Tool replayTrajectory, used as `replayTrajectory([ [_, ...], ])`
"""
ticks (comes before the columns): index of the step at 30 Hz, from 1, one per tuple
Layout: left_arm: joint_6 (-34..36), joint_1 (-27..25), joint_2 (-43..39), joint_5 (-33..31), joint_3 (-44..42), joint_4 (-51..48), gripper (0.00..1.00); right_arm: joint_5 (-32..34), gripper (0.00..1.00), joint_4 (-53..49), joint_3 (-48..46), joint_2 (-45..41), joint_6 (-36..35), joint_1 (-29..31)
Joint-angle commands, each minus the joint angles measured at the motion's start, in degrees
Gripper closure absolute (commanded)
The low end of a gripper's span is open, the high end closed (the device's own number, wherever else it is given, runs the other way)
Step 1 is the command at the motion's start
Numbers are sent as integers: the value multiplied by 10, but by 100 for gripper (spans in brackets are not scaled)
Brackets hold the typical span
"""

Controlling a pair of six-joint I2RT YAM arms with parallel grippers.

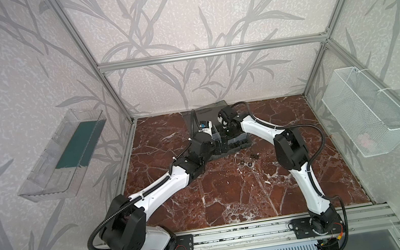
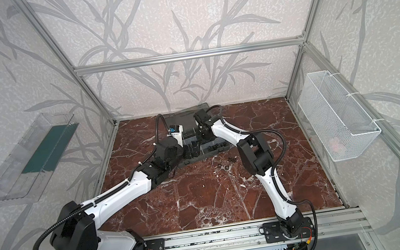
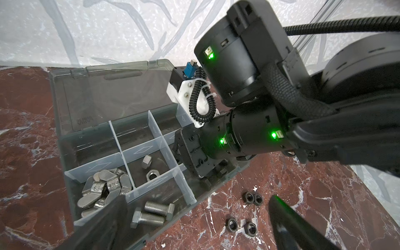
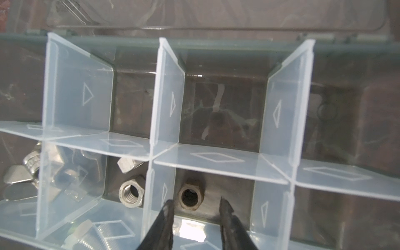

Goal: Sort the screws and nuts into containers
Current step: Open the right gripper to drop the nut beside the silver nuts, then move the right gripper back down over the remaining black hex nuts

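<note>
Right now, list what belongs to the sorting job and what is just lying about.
Job: organizer case, bolts, wing nuts, silver hex nuts, dark nut in the case, four black nuts on the table.
Lying about: white wire basket, clear wall tray.

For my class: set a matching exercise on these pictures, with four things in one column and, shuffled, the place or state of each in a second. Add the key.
Column 1
1. wing nuts
2. silver bolts
3. four black nuts
4. right gripper

Column 2
A. loose on the marble table, outside the organizer case
B. open, poised either side of a dark nut lying in a compartment
C. heaped together in one compartment
D. two only, sharing a compartment

Pairs: 1-C, 2-D, 3-A, 4-B
</note>
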Motion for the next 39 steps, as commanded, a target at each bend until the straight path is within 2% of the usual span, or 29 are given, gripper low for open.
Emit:
replayTrajectory([
  [1,0,3,2,0,-6,5,1,8,63,3,-18,-28,-1,3],
  [9,-1,3,6,5,-6,7,1,15,61,36,-58,-67,1,3],
  [19,-3,3,12,15,-5,7,1,61,58,74,-164,-190,-9,2],
  [29,-22,2,22,49,-4,17,1,147,44,20,-304,-304,-37,-7],
  [35,-39,-1,52,101,12,13,1,154,31,14,-400,-351,-47,-33],
  [39,-45,-7,72,131,20,12,1,142,30,32,-464,-382,-51,-50],
])
